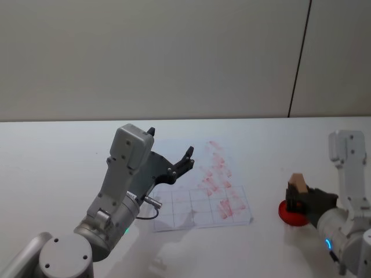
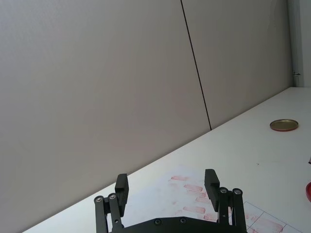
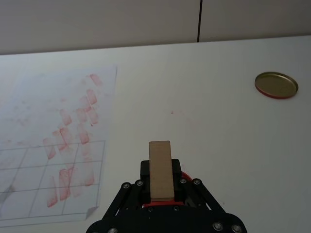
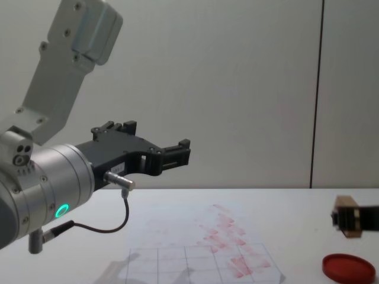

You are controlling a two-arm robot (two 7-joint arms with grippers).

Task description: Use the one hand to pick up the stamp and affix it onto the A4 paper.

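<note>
Right claw (image 3: 160,191): clamped on the stamp (image 3: 160,170), above the red ink pad (image 4: 349,268).
Left claw (image 2: 167,187): open, empty, idle.
Stamp handling: light, rigid wood; grip flat sides.
A4 paper (image 1: 200,191): 9 o'clock of the stamp.

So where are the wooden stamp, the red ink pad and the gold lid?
Stamp (image 3: 160,167), right wrist view, middle of its top face.
Ink pad (image 4: 348,268), chest view, centre of the red dish.
Gold lid (image 3: 276,85), right wrist view, its centre.

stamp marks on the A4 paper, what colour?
Red, smudgy rectangles on the A4 paper; best in the right wrist view.
</note>
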